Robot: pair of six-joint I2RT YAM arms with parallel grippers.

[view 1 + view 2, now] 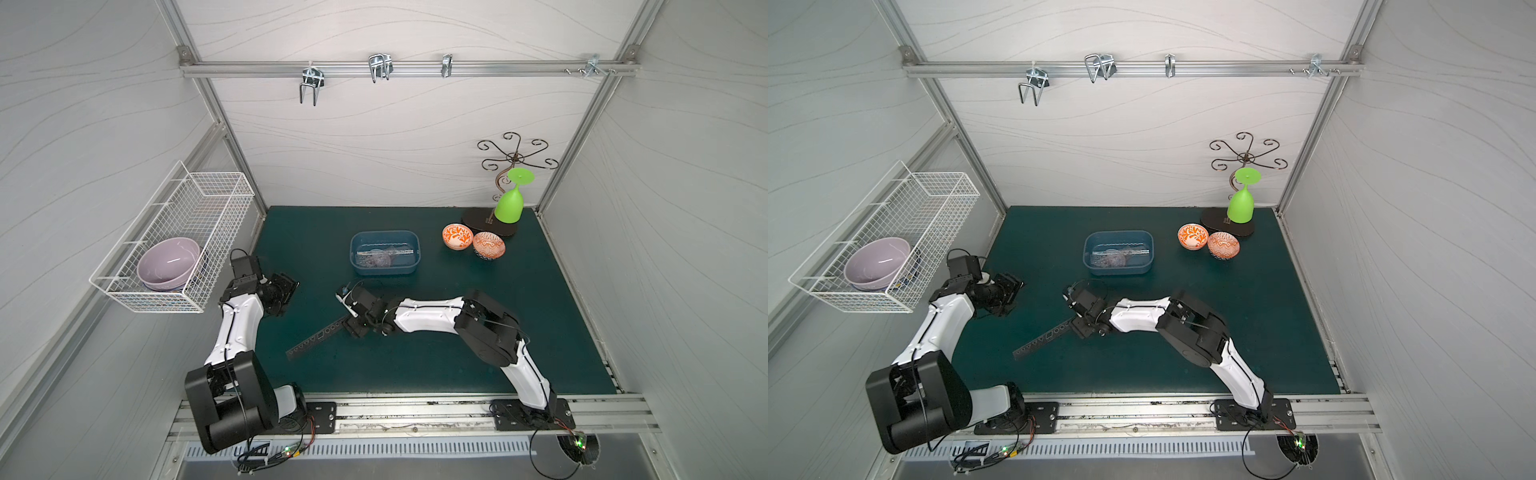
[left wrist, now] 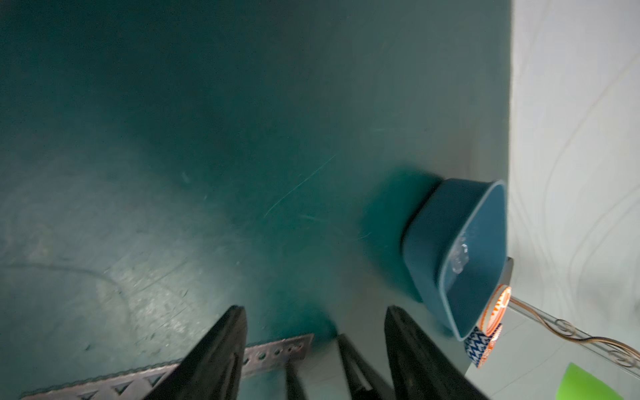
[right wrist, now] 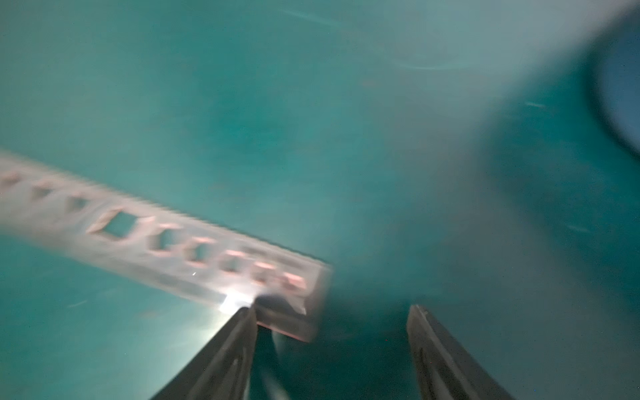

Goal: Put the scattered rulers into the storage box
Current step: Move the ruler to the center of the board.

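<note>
One smoky stencil ruler (image 1: 318,337) (image 1: 1044,338) lies slantwise on the green mat, in front of the storage box. The blue-grey storage box (image 1: 384,270) (image 1: 1119,271) stands mid-mat with several clear rulers (image 1: 378,255) inside. My right gripper (image 1: 351,326) (image 3: 331,308) is open, low over the ruler's far end. In the blurred right wrist view the ruler (image 3: 173,249) ends against one fingertip (image 3: 247,311), and the gap beside it holds only mat. My left gripper (image 1: 289,297) (image 2: 314,308) hangs open and empty at the mat's left, facing the ruler (image 2: 277,353) and box (image 2: 440,242).
Two orange patterned bowls (image 1: 457,237) (image 1: 489,245) sit to the right of the box. Behind them an upturned green glass (image 1: 509,205) stands by a metal stand (image 1: 515,156). A white wire basket (image 1: 199,195) on the left wall holds a lilac bowl (image 1: 168,262).
</note>
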